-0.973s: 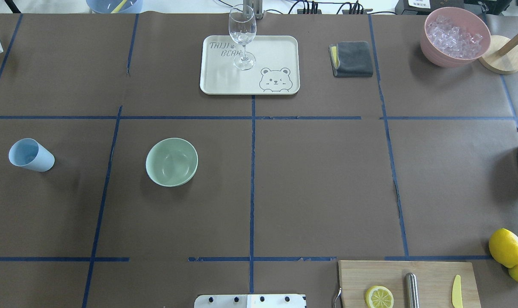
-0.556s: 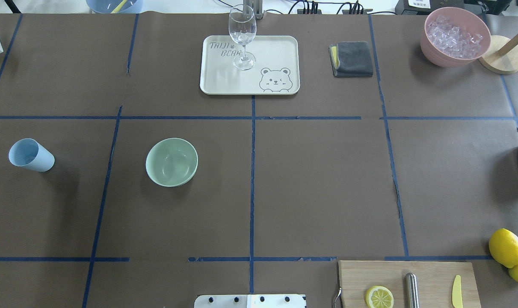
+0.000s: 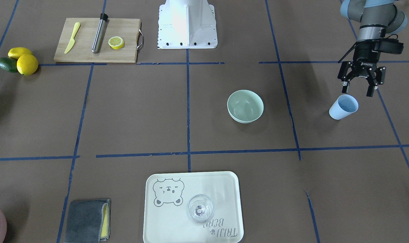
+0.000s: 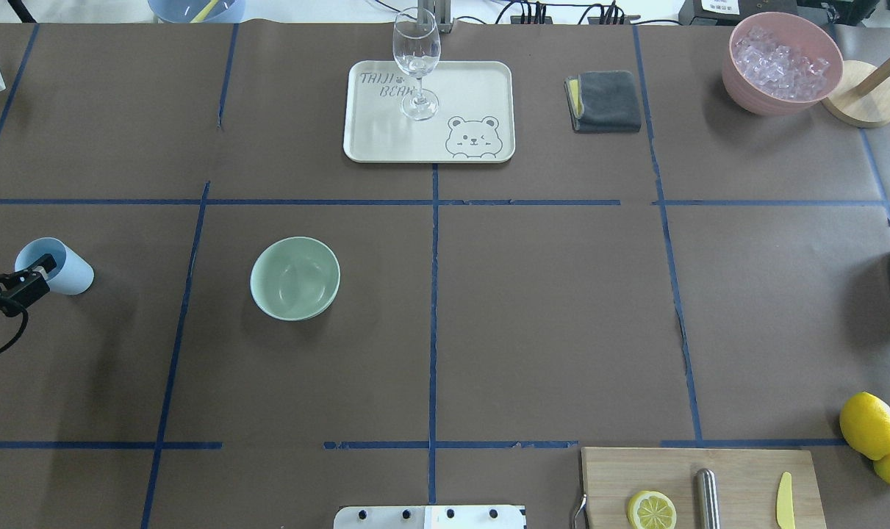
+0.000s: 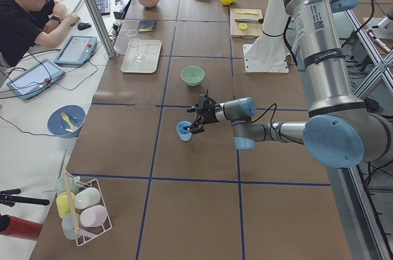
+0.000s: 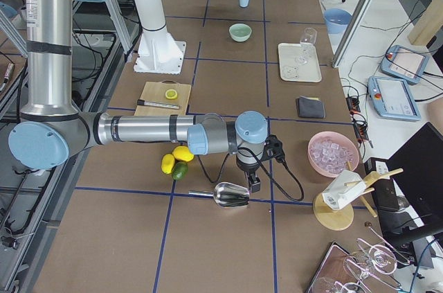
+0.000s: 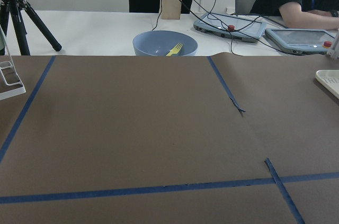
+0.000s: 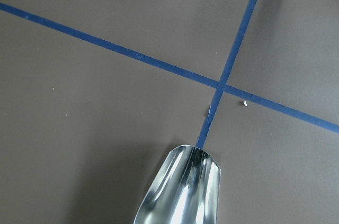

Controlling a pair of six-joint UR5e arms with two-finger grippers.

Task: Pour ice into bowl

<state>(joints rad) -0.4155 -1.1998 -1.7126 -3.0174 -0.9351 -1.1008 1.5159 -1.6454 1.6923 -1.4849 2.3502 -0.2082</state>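
Brown paper table (image 4: 547, 308), blue tape grid. My left gripper (image 3: 357, 91) spread wide just over blue cup (image 3: 342, 107); right gripper (image 6: 253, 183) beside metal scoop (image 6: 232, 196), open and empty. Mint-green bowl (image 4: 295, 278) mid-table, near the cup. Ice (image 4: 779, 62) heaped in pink bowl (image 4: 742, 92), far corner

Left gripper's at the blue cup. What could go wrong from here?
The open left gripper hangs by the rim of the blue cup; a finger clipping it might tip the cup.
The bowl sits apart from the cup, so a short pour could spill onto the table.
The only ice I can see is in the pink bowl; the cup may be empty.
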